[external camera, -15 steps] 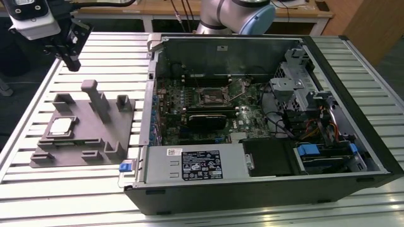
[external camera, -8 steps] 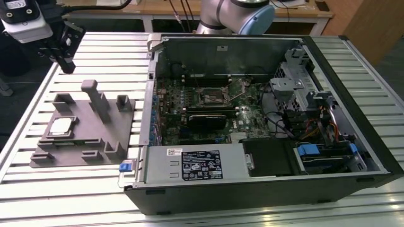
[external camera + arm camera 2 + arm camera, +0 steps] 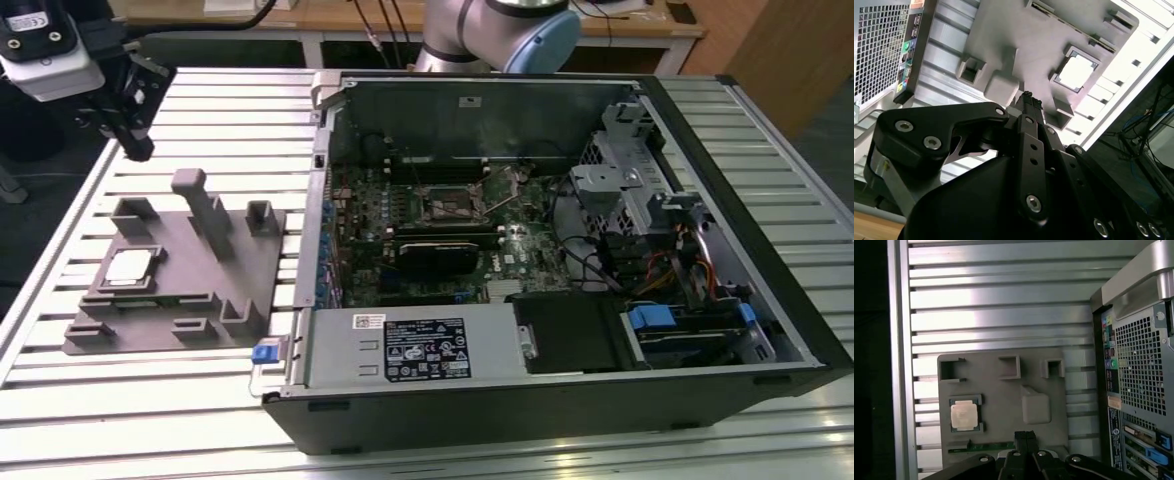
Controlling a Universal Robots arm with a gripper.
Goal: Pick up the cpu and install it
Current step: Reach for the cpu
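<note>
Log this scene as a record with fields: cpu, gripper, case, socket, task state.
cpu: flat in a recess of the fixture
gripper: shut, empty, hovering near the fixture, clear of the cpu
case: open, beside the fixture at the exterior view's right
socket: inside the case
task state: cpu not yet picked up

Slatted aluminium desk (image 3: 160,400) carries two items: grey plastic fixture (image 3: 174,285) lying below the fingers (image 3: 138,148); open computer case (image 3: 534,420) beside it, farther from them.
</note>
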